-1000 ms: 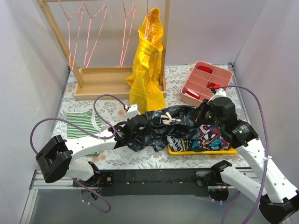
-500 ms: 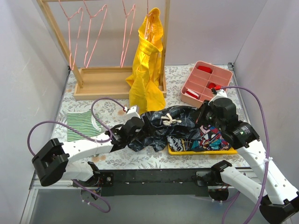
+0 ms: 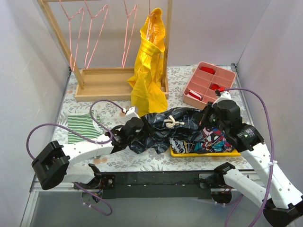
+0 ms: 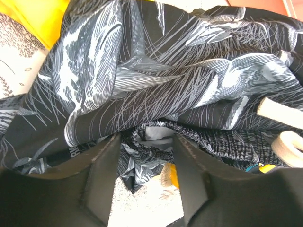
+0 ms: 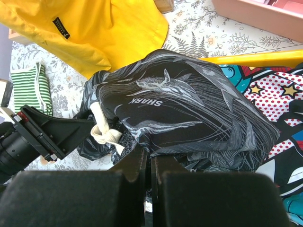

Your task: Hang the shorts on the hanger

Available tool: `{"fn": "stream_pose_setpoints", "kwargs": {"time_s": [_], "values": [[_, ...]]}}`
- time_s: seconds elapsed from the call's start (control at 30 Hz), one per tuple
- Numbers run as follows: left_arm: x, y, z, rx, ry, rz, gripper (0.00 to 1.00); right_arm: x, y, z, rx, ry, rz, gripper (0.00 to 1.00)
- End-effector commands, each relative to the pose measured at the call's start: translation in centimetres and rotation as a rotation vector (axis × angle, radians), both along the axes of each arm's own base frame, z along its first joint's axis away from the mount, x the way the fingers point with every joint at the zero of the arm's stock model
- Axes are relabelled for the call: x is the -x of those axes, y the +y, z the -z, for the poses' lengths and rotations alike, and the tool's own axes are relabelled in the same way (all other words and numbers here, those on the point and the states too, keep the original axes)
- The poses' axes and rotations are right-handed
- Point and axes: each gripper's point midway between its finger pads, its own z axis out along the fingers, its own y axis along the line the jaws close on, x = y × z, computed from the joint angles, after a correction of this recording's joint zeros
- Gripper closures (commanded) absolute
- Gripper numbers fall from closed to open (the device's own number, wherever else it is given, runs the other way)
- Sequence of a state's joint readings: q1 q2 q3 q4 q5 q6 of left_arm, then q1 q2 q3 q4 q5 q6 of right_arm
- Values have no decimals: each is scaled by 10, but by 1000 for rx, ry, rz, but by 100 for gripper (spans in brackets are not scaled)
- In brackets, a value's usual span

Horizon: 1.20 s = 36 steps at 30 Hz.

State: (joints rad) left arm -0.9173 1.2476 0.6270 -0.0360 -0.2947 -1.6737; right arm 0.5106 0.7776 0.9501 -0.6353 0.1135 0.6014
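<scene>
The shorts [image 3: 170, 124], black with a pale grey print and a white drawstring [image 3: 170, 122], lie bunched between my two grippers at the table's near middle. My right gripper [image 3: 204, 120] is shut on the shorts' right edge [image 5: 189, 109], with its jaws [image 5: 150, 161] pinching a fold. My left gripper [image 3: 144, 131] is open at the shorts' left side. A gathered fold of the waistband [image 4: 156, 137] sits between its fingertips [image 4: 147, 161]. Several pink wire hangers [image 3: 94, 33] hang on the wooden rack at the back left, far from both grippers.
A yellow garment [image 3: 149, 66] hangs from the rack and drapes down behind the shorts. A pink divided tray [image 3: 208, 82] stands at the back right. A yellow tray [image 3: 180, 152] holding a multicoloured cloth [image 3: 210, 139] lies under the right arm. A green striped cloth [image 3: 83, 125] lies at the left.
My left arm has drawn slightly to the left while staying at the shorts' left side. The right gripper keeps its hold and the shorts have hardly changed.
</scene>
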Motion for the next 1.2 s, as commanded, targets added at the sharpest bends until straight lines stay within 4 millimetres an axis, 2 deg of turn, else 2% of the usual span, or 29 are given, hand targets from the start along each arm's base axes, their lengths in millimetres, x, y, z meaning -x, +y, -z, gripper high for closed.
{"fn": "stream_pose_setpoints", "kwargs": {"time_s": [0.0,0.13,0.27,0.37,0.5,0.57,0.6,0.67,0.7,0.73,0.8,0.83,0.87,0.9,0.93,0.97,1.0,1.03,1.07,1.1,1.13,1.17], "values": [[4,-2,2,1,6,31,55,-4,-5,-13,-9,-47,26,99],[4,-4,7,-17,13,44,55,-5,-4,-13,-11,-48,23,99],[2,-15,10,-25,27,68,62,-5,-3,-13,-10,-45,22,99],[3,-13,18,-21,49,23,63,-5,-4,-12,-5,-42,23,99],[-1,-12,21,-24,45,4,54,-5,-4,-11,-4,-41,25,99],[-4,-16,20,-13,31,4,60,-6,-3,-10,-5,-39,21,99],[-8,-15,18,-18,13,-13,70,-6,-2,-9,-4,-36,20,99],[-15,-12,5,-15,-33,-28,82,-6,-1,-7,-4,-29,14,99],[-25,-6,-8,-46,-92,-60,91,-7,0,-9,-3,-31,10,99],[-25,3,-10,-98,-100,-71,100,-8,1,-10,0,-32,6,99],[-37,15,-58,-121,-211,-113,100,-10,3,-17,1,-46,-7,93],[-35,25,-68,-203,-240,-85,100,-13,5,-16,19,-45,-18,89],[-34,34,-96,-207,-288,-85,100,-16,7,-16,27,-47,-29,81],[-31,40,-112,-230,-313,-71,100,-19,9,-15,35,-51,-43,75],[-27,44,-142,-241,-339,-44,100,-26,15,-8,57,-40,-67,71],[-22,51,-159,-277,-373,-13,100,-28,21,-6,58,-29,-98,64],[-16,57,-185,-263,-410,6,100,-31,27,-3,65,-26,-130,59],[-7,64,-187,-315,-398,56,100,-42,37,2,71,-10,-156,55],[-4,68,-223,-296,-440,60,100,-45,47,2,70,-5,-206,44],[-1,70,-231,-316,-440,81,100,-50,53,3,74,-3,-228,40],[5,76,-229,-360,-417,110,100,-59,60,12,89,28,-252,37],[8,77,-251,-348,-445,126,100,-63,69,0,95,7,-293,34]]}}
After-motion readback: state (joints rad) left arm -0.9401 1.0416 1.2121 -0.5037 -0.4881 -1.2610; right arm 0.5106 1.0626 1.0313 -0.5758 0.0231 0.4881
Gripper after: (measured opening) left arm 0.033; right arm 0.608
